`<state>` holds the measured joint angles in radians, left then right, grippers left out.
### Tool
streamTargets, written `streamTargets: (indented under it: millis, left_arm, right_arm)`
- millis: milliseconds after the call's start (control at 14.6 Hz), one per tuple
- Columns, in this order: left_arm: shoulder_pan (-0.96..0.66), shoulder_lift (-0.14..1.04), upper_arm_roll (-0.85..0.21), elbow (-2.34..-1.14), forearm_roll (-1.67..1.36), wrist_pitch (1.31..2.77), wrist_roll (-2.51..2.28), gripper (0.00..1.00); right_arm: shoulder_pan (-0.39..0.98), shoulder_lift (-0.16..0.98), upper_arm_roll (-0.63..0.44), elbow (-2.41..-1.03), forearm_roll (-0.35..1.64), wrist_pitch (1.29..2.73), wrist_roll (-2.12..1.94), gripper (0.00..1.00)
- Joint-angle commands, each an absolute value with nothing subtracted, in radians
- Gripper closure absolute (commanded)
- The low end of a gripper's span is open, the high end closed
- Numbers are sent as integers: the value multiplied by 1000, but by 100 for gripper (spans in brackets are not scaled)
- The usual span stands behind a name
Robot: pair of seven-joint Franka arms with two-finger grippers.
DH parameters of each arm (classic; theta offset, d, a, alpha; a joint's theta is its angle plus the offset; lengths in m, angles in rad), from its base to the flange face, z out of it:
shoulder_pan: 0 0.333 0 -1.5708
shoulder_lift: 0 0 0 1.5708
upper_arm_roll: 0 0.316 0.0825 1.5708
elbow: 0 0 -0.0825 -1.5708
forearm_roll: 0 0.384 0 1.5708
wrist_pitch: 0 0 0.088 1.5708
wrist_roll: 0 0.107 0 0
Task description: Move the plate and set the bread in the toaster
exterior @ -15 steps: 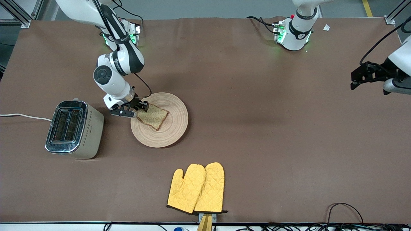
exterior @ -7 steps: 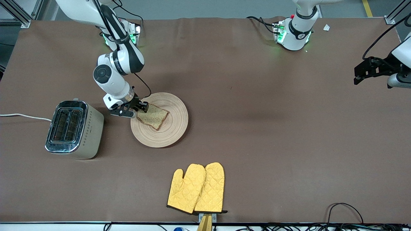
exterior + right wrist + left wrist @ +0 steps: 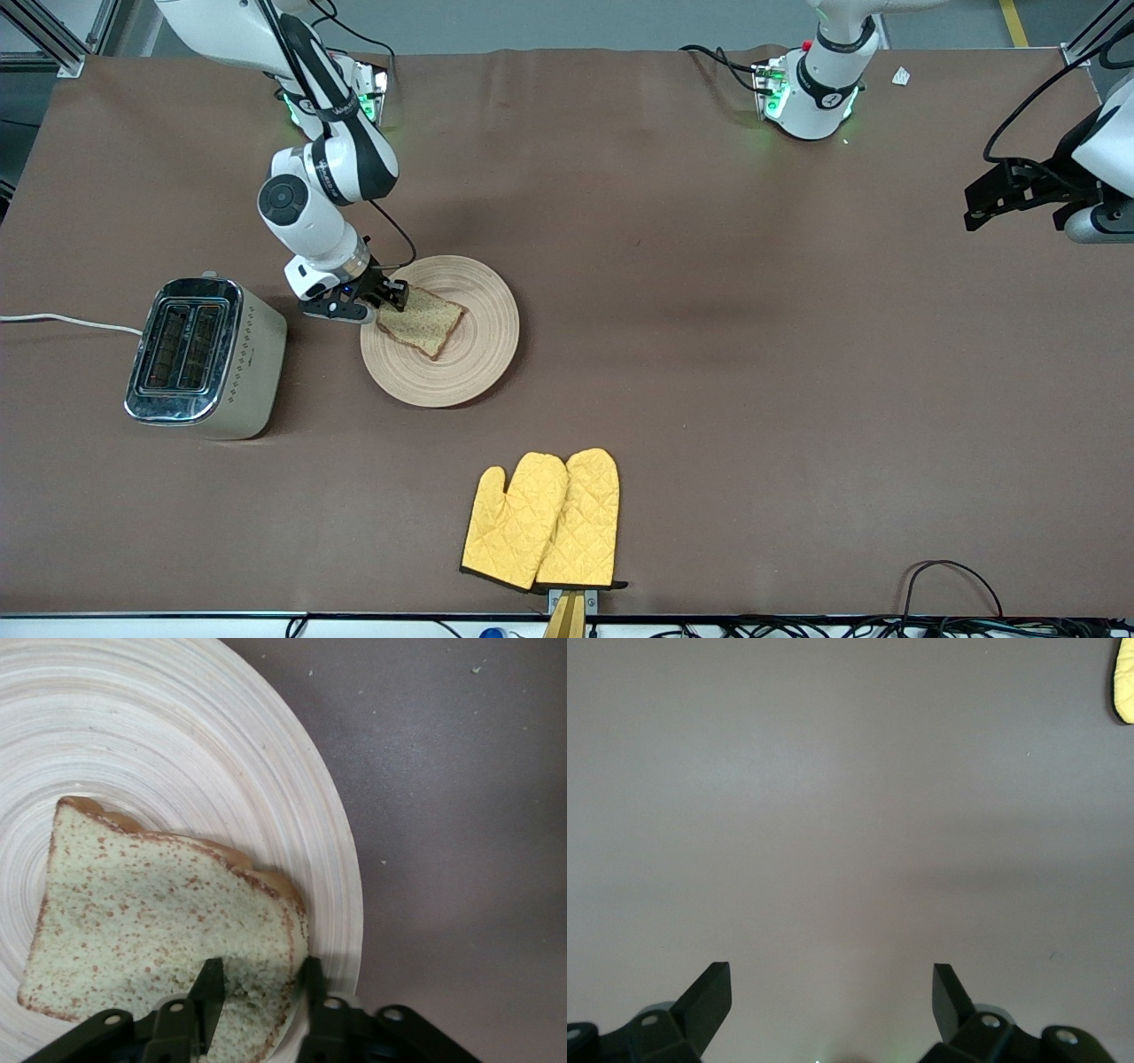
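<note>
The bread (image 3: 427, 322) lies flat on the round wooden plate (image 3: 474, 359), mid-table toward the right arm's end. My right gripper (image 3: 386, 299) is low over the plate's rim on the toaster's side. Its fingers are closing on the bread's corner. In the right wrist view the gripper (image 3: 261, 970) has one finger pressed into the bread (image 3: 151, 912) and the other at its crust, over the plate (image 3: 177, 735). The cream toaster (image 3: 205, 356) stands beside the plate, slots up. My left gripper (image 3: 979, 206) waits open above bare table at the left arm's end, and the left wrist view shows nothing between its fingers (image 3: 833, 973).
A pair of yellow oven mitts (image 3: 542, 518) lies near the table's front edge, nearer the front camera than the plate; one tip shows as mitts (image 3: 1125, 678). The toaster's white cord (image 3: 62, 319) runs off the table's end. Cables lie along the front edge.
My right gripper's fingers have closed in on the bread's corner. The left arm's hand has shifted slightly at its end of the table. Bread, plate and toaster stayed put.
</note>
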<state>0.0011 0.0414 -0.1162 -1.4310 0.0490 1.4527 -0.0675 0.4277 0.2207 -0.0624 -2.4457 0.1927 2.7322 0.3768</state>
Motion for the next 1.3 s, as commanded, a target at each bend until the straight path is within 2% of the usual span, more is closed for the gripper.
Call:
streamTargets:
  millis: [0, 137, 206, 617, 823, 1029, 1166, 1234]
  left_arm:
    - [3, 28, -117, -1442, 23, 1457, -69, 0]
    - [2, 25, -115, -1443, 2, 1456, -72, 0]
    - [3, 25, -115, -1443, 2, 1457, -72, 0]
    - [8, 23, -115, -1457, -3, 1529, -95, 0]
    - [11, 20, -115, -1468, -8, 1531, -98, 0]
    - [9, 20, -115, -1466, -9, 1528, -89, 0]
    - [11, 20, -115, -1465, -9, 1528, -81, 0]
    - [9, 20, -115, -1465, -9, 1528, -81, 0]
  right_arm:
    - [433, 192, -61, -2485, 210, 2749, 356, 77]
    - [436, 192, -61, -2485, 209, 2750, 354, 95]
    - [437, 192, -61, -2484, 209, 2750, 350, 99]
    - [433, 181, -61, -2455, 209, 2694, 351, 99]
    - [423, 109, -78, -2305, 161, 2374, 348, 99]
    - [387, 106, -97, -1972, -61, 1919, 379, 99]
    - [387, 107, -95, -1820, -134, 1745, 359, 99]
    - [396, 112, -92, -1760, -243, 1661, 344, 99]
